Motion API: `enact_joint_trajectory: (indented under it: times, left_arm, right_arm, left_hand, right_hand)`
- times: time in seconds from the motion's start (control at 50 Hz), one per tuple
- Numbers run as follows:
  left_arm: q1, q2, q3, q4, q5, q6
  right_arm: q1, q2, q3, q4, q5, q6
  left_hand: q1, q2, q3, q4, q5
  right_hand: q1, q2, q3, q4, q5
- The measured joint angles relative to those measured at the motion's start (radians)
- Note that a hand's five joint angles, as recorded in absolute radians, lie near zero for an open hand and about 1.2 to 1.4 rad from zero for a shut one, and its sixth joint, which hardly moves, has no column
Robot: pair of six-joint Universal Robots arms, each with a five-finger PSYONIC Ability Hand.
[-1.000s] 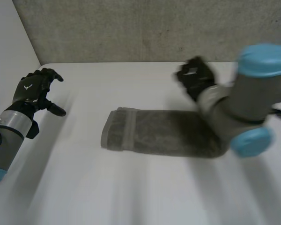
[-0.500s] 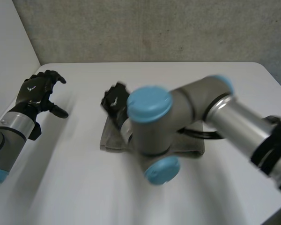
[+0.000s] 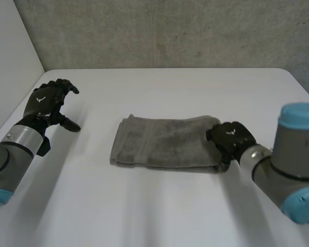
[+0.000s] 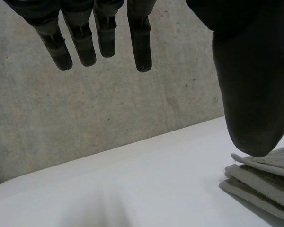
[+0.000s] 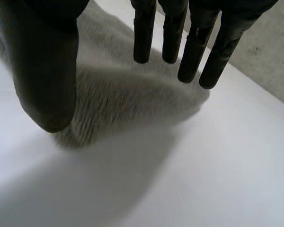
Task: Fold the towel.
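Worktop (image 3: 159,206): white. Towel (image 3: 165,141): grey, folded into a layered strip, lying mid-worktop with its long side parallel to the far edge. Right hand (image 3: 230,140): at the towel's right end, fingers straight, thumb spread, gripping nothing. Left hand (image 3: 44,103): near the left edge, well apart from the towel, fingers relaxed, empty

Folded grey towel (image 3: 165,141) lies flat on the white table (image 3: 159,206). Right hand (image 3: 230,139) sits over the towel's right end. Left hand (image 3: 47,103) hangs well apart, fingers relaxed, thumb out.
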Motion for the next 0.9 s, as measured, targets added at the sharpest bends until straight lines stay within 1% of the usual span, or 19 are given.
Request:
enact_joint_trajectory:
  times: [0.08, 0.18, 0.26, 0.32, 0.44, 0.54, 0.56, 0.62, 0.66, 0.7, 0.74, 0.82, 0.9]
  left_arm:
    - [-0.001, -0.003, 0.000, 0.000, 0.000, 0.000]
    - [-0.002, -0.004, 0.000, 0.000, -0.001, 0.000]
    - [-0.001, -0.004, -0.001, 0.000, -0.001, 0.000]
    - [-0.001, -0.005, -0.001, 0.001, -0.002, 0.000]
    - [0.000, -0.005, -0.001, 0.002, -0.003, 0.000]
    - [0.000, -0.006, -0.001, 0.002, -0.003, 0.000]
    - [0.000, -0.006, -0.001, 0.002, -0.003, 0.000]
    - [0.000, -0.006, -0.001, 0.002, -0.003, 0.000]
    - [0.000, -0.006, -0.001, 0.001, -0.003, 0.000]
    - [0.000, -0.006, -0.001, 0.001, -0.003, 0.000]
    - [0.000, -0.006, -0.001, 0.001, -0.003, 0.000]
    - [0.000, -0.006, -0.001, 0.001, -0.004, 0.000]
    - [0.000, -0.006, -0.001, 0.002, -0.004, 0.000]
  right_arm:
    - [-0.025, -0.010, 0.079, -0.090, -0.006, 0.007]
    - [-0.039, -0.009, 0.110, -0.164, -0.011, 0.059]
    - [-0.041, -0.004, 0.109, -0.186, -0.035, 0.128]
    - [-0.040, 0.000, 0.105, -0.190, -0.059, 0.177]
    - [-0.038, 0.019, 0.097, -0.187, -0.097, 0.256]
    - [-0.033, 0.037, 0.094, -0.186, -0.105, 0.281]
    - [-0.032, 0.042, 0.094, -0.186, -0.105, 0.283]
    - [-0.029, 0.051, 0.094, -0.186, -0.104, 0.284]
    - [-0.031, 0.055, 0.095, -0.186, -0.101, 0.282]
    - [-0.033, 0.055, 0.097, -0.186, -0.098, 0.280]
    - [-0.038, 0.051, 0.101, -0.185, -0.095, 0.275]
    - [-0.054, 0.037, 0.112, -0.179, -0.095, 0.263]
    - [-0.100, 0.000, 0.136, -0.164, -0.100, 0.222]
  left_hand:
    - [0.000, 0.000, 0.000, 0.000, 0.000]
    - [0.000, 0.000, 0.000, 0.000, 0.000]
    - [0.000, 0.000, 0.000, 0.000, 0.000]
    - [0.000, 0.000, 0.000, 0.000, 0.000]
    - [0.000, 0.000, 0.000, 0.000, 0.000]
    - [0.000, 0.000, 0.000, 0.000, 0.000]
    - [0.000, 0.000, 0.000, 0.000, 0.000]
    - [0.000, 0.000, 0.000, 0.000, 0.000]
    - [0.000, 0.000, 0.000, 0.000, 0.000]
    - [0.000, 0.000, 0.000, 0.000, 0.000]
    - [0.000, 0.000, 0.000, 0.000, 0.000]
    - [0.000, 0.000, 0.000, 0.000, 0.000]
    - [0.000, 0.000, 0.000, 0.000, 0.000]
  right_hand:
    - [0.038, 0.035, 0.033, 0.029, 0.030]
    - [0.101, 0.098, 0.096, 0.088, 0.088]
    - [0.191, 0.192, 0.191, 0.185, 0.174]
    - [0.225, 0.220, 0.229, 0.222, 0.209]
    - [0.233, 0.225, 0.239, 0.232, 0.222]
    - [0.241, 0.233, 0.246, 0.239, 0.231]
    - [0.263, 0.257, 0.267, 0.260, 0.252]
    - [0.456, 0.466, 0.451, 0.438, 0.430]
    - [0.716, 0.718, 0.659, 0.688, 0.684]
    - [0.832, 0.825, 0.756, 0.814, 0.814]
    - [0.860, 0.857, 0.807, 0.870, 0.856]
    - [0.860, 0.857, 0.807, 0.873, 0.856]
    - [0.860, 0.857, 0.807, 0.873, 0.856]
